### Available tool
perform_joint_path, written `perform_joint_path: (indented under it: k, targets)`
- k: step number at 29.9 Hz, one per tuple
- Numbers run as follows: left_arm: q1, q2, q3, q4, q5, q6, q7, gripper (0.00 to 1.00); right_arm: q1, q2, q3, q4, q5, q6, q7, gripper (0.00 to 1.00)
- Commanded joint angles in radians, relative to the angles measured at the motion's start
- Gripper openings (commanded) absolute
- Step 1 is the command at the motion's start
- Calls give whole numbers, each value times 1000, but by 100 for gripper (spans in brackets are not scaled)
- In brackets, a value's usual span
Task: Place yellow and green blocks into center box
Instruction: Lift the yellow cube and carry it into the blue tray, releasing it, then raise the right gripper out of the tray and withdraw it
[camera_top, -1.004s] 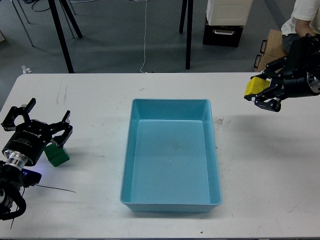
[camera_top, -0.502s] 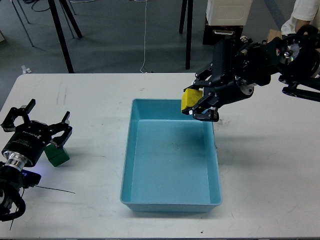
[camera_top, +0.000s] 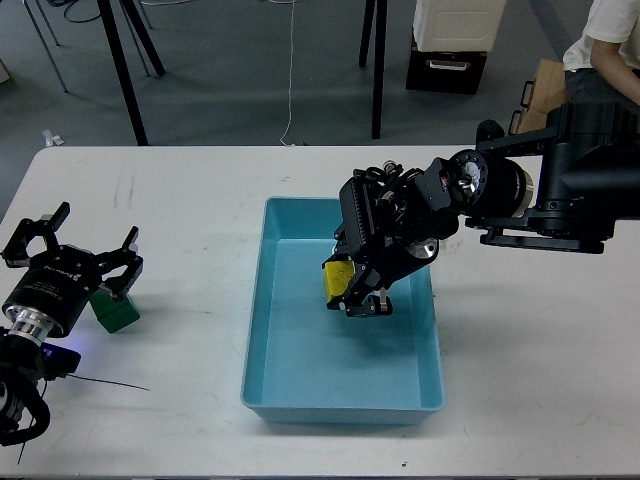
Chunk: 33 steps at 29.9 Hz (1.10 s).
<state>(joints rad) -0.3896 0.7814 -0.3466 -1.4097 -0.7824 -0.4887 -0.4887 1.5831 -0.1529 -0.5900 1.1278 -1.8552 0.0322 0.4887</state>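
Observation:
My right gripper (camera_top: 352, 292) is shut on the yellow block (camera_top: 339, 279) and holds it over the blue box (camera_top: 342, 404) at the table's center, above its floor. The green block (camera_top: 114, 309) sits on the white table at the left. My left gripper (camera_top: 72, 245) is open, its fingers spread, with the green block just beside its right finger (camera_top: 127, 258), not gripped.
The box is empty. Black stand legs (camera_top: 122, 70) and a cabinet (camera_top: 452, 42) stand on the floor behind the table. A person (camera_top: 608, 40) sits at the far right. A thin black wire (camera_top: 110, 381) lies on the table near my left arm.
My right arm has swung left and down, carrying the yellow block from over the box's far right rim further over the box. The left gripper and green block have barely moved.

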Motion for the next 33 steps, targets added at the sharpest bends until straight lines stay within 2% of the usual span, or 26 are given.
perform_joint_path:
  k: [1,4,5,14,22,27,33]
  targets:
    - [0,-1,0,0,0,0,0,100,-11,9,-1,-3,5,0,0,56]
    - [0,-1,0,0,0,0,0,100,-11,7,-10,-22,27,8,0,93]
    - [0,-1,0,0,0,0,0,100,-11,7,-20,-26,40,14,0,95]
    - [0,-1,-2,0,0,0,0,100,-9,-13,-40,-40,65,15,0,96]
    - [-14,12,-3,0,46,0,0,100,40,-140,79,-25,109,6,0,97]
    - [-18,100,-18,0,156,0,0,100,8,-207,293,-29,192,2,0,97]
    - [-84,303,-34,2,423,0,0,100,-132,-186,649,-37,301,3,0,97]
